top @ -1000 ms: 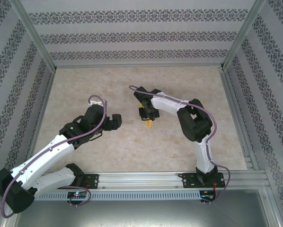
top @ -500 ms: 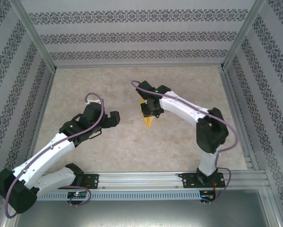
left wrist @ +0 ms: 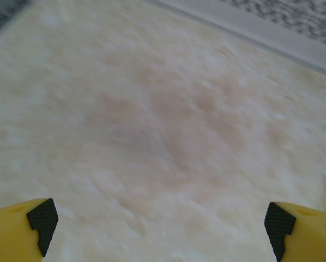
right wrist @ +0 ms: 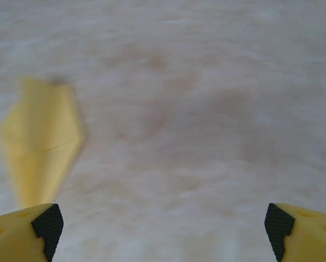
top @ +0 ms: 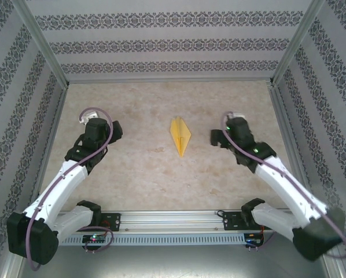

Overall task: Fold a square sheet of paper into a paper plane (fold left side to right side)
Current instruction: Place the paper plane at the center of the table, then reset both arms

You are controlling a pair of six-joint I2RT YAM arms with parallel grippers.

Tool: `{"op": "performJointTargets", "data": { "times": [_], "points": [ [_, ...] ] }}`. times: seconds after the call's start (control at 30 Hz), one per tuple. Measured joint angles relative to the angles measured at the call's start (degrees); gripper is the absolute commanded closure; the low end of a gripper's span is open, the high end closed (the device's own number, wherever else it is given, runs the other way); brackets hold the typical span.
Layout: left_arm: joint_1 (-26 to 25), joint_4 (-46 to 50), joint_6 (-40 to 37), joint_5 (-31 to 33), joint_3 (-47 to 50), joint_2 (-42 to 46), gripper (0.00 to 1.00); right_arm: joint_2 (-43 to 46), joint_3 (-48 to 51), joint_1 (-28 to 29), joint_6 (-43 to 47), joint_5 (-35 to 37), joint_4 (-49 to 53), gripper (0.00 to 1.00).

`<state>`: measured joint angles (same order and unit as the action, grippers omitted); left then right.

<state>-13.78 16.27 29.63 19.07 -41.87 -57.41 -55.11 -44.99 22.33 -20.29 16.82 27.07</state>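
At the middle of the tabletop (top: 144, 174), the paper plane (top: 180, 136) lies flat and alone, its slim point toward 6 o'clock in the top view. The left gripper (top: 117, 128) sits well apart from it at 9 o'clock, and the right gripper (top: 216, 138) stands near it at 3 o'clock; both face inward toward the plane.

The top view does not show how wide the jaws stand, but the wrist views do. On the left wrist, the yellow fingertips (left wrist: 42, 218) sit at opposite bottom corners, spread wide over bare marbled surface with nothing between them. On the right wrist, the fingertips (right wrist: 47, 221) are just as wide and empty, and the plane (right wrist: 40, 144) appears blurred toward 10 o'clock, outside the jaws, with a cross crease that the overhead view does not resolve.

A second ago the right gripper held the plane, nose down, over the centre. It has since let go and drawn back toward 3 o'clock, and the left arm has drawn back toward 9 o'clock.
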Motion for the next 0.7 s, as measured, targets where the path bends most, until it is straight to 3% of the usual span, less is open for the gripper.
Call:
{"op": "performJointTargets", "data": {
  "times": [0.13,0.37,0.7],
  "points": [
    [0.17,-10.27,-5.53,6.67,7.45,-1.05,0.00,5.60,10.60,-7.61,3.17,0.66,-11.47,0.02],
    [2.97,-24.39,-14.64,9.57,12.74,-8.44,0.00,4.11,23.71,-20.33,7.04,-3.45,-25.77,0.02],
    [5.77,-44.22,-24.74,3.04,18.88,-20.11,0.00,-10.34,27.71,-22.23,11.78,-10.29,-49.16,0.02]
  ]
}}
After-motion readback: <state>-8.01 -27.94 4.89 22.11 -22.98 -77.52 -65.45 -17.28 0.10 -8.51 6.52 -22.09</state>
